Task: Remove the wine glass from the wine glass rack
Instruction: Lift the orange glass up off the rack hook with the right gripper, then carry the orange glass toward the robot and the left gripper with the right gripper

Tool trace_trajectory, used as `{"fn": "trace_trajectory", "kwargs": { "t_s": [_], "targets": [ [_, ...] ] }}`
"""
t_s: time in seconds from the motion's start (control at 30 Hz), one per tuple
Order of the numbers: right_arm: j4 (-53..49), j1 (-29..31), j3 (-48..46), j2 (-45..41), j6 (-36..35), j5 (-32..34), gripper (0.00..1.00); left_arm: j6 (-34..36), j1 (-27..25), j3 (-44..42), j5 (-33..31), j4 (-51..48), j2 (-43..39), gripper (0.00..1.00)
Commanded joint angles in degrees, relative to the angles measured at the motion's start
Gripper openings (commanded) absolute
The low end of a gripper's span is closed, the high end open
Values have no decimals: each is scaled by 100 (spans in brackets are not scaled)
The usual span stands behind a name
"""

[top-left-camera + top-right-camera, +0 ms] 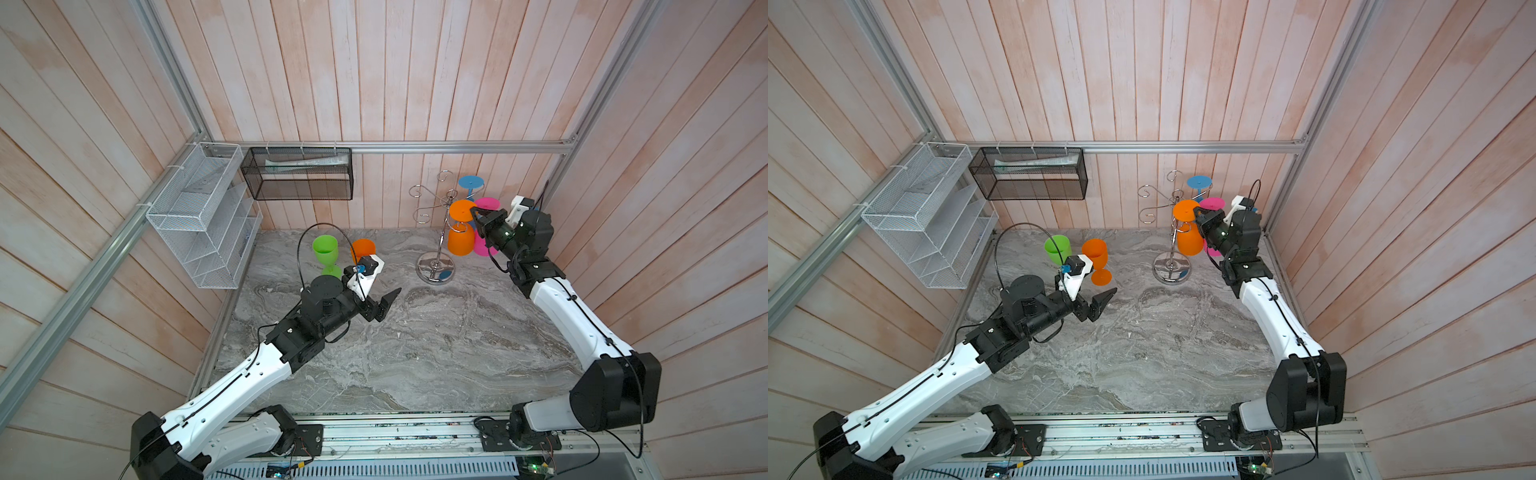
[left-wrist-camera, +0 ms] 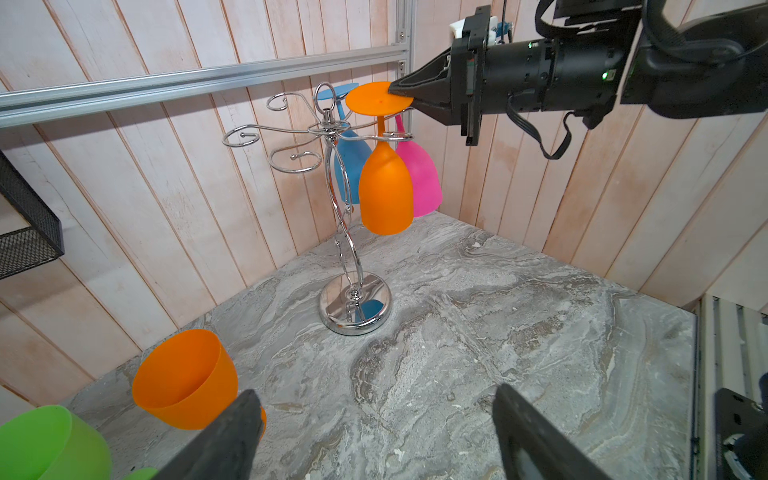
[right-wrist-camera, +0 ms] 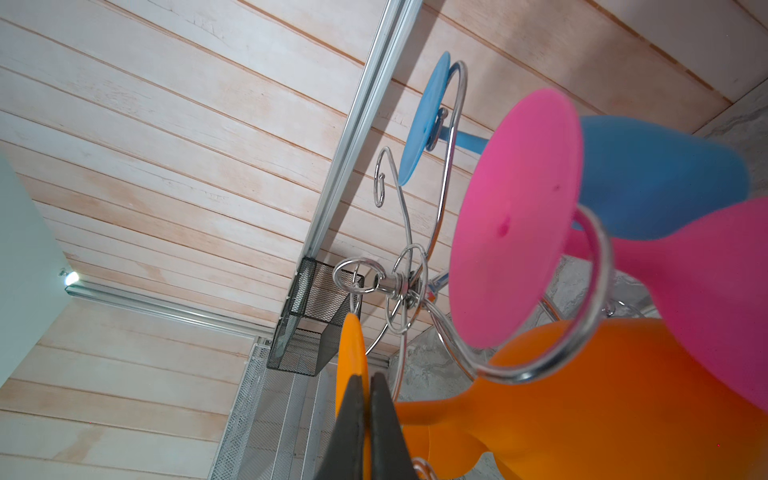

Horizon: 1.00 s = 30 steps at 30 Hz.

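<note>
Pinching foot disc of orange plastic wine glass [image 2: 385, 187] with right gripper [image 2: 401, 93]; hangs bowl-down, stem vertical, from curled arm of tall chrome wire wine glass rack [image 2: 345, 232]; left gripper [image 1: 384, 305] wide, empty, farther off.

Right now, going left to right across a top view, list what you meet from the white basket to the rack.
white mesh basket, green glass, standing orange glass, wine glass rack. The black mesh basket and the hanging orange glass overlap others: left out.
</note>
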Motion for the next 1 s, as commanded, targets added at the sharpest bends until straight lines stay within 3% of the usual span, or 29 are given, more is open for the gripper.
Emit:
{"fn": "trace_trajectory", "kwargs": {
  "t_s": [0.0,0.97],
  "targets": [
    [205,-72,-30,-82,-45,81,0,92,-38,-111,92,138,-71,89],
    [-237,-141,-1445,-1903,-199,242,0,116,-117,-114,34,107,-18,89]
  ]
}}
